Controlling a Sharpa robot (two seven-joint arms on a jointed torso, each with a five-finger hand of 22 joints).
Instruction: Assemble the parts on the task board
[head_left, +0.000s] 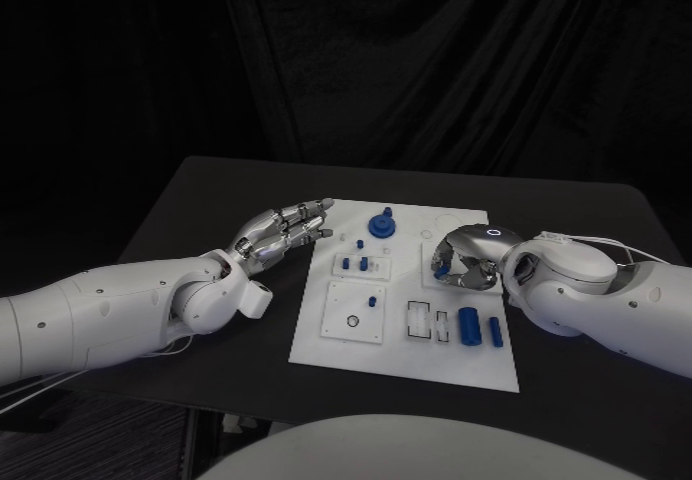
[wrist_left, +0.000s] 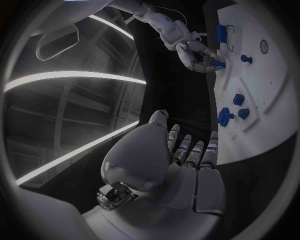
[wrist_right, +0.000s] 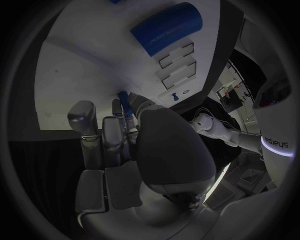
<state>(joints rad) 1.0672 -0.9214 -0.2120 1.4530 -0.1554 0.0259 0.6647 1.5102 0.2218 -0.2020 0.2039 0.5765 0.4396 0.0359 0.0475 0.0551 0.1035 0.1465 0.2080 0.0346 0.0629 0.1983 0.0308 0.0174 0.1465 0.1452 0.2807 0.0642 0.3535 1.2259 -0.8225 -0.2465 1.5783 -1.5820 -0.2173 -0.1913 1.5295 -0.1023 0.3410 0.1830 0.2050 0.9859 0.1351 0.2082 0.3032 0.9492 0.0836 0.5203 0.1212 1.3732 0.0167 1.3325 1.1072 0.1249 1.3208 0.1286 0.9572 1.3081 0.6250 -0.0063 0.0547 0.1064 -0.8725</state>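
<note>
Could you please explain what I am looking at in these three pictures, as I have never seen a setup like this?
It is a two-armed robot at a black table. One picture looks down from its head; the round ones come from cameras at each wrist. A white task board carries small blue parts, such as a large blue cylinder and a knobbed piece. The left hand hovers open beside the board, holding nothing. The right hand is curled over the board, fingers around a small blue part.

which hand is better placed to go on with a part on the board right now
Probably the right hand: its fingers already curl over the task board around a small blue part. The left hand hovers beside the board's edge, holding nothing.
</note>
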